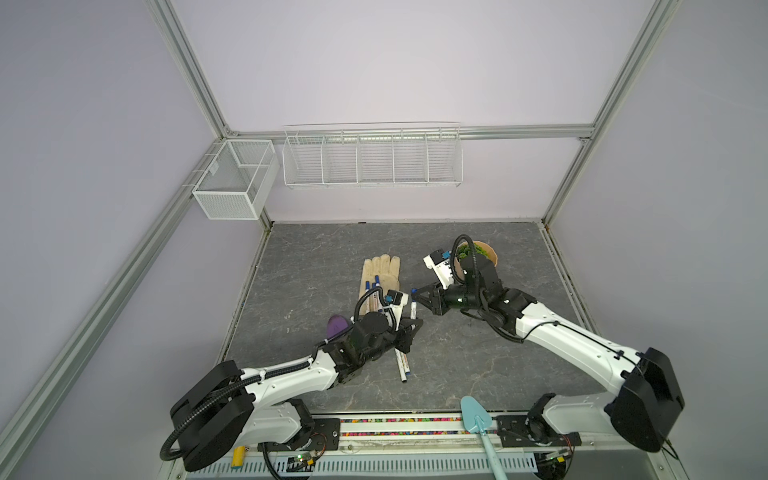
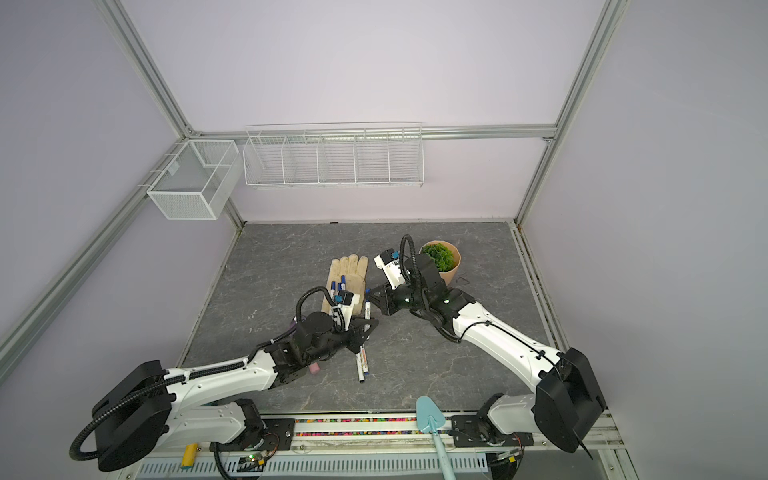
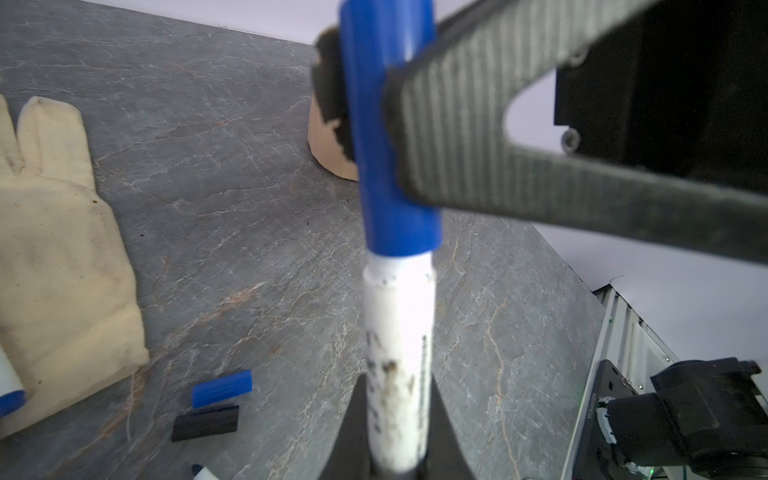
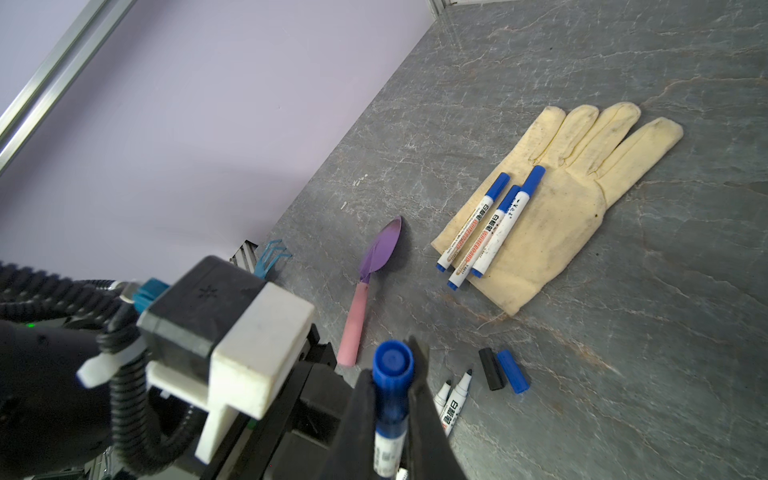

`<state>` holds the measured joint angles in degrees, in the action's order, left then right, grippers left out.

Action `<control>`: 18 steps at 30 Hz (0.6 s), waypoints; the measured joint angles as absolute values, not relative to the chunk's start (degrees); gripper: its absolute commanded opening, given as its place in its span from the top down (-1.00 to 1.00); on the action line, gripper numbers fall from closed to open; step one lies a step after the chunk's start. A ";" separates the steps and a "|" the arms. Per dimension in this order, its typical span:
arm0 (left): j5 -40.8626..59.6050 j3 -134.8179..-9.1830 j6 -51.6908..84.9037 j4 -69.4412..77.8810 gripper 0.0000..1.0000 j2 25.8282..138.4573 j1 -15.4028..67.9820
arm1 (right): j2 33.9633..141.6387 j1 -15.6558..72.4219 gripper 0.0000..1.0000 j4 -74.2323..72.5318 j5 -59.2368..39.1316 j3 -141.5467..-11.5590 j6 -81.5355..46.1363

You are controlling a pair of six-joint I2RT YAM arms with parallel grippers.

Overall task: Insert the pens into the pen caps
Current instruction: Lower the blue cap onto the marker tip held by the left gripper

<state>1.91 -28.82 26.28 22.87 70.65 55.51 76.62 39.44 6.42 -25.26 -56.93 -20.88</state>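
Left gripper (image 3: 399, 419) tight on pen (image 3: 399, 316); right gripper (image 4: 391, 372) tight on blue cap (image 3: 395, 216); glove (image 4: 552, 237), trowel (image 4: 380, 251) nearby

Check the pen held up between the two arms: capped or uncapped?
Capped: in the left wrist view the blue cap covers the white pen at its end. Whether it is fully seated cannot be told.

Plain lilac walls (image 1: 395, 62), aluminium frame posts (image 1: 195, 79). Grey marble-look tabletop (image 1: 316, 257) beneath left gripper (image 1: 411, 330). White mesh basket (image 1: 232, 183) hangs well beyond it, off to its left. White five-bay wire rack (image 1: 372, 160) on back wall, well beyond right gripper (image 1: 419, 297). Soft even light.
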 measured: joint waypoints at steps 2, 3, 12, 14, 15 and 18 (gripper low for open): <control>2.61 -28.82 26.24 22.90 1.00 70.65 55.53 | 76.40 39.20 0.84 7.01 -26.20 -56.93 -20.01; 2.96 -28.82 26.17 22.85 1.00 70.65 55.55 | 76.31 39.07 0.84 7.31 -26.72 -56.93 -19.59; 4.19 -28.82 24.93 22.00 1.00 70.61 56.01 | 75.96 38.44 0.85 9.32 -30.26 -56.93 -17.10; 4.56 -28.82 24.62 22.06 1.00 70.52 56.10 | 75.66 38.33 0.85 9.67 -30.94 -56.93 -16.88; 4.64 -28.82 24.40 22.06 1.00 70.37 56.18 | 75.40 38.28 0.85 9.80 -31.27 -56.88 -16.84; 5.15 -28.82 23.66 22.26 1.00 69.89 56.34 | 74.30 38.26 0.85 9.80 -31.92 -56.34 -16.84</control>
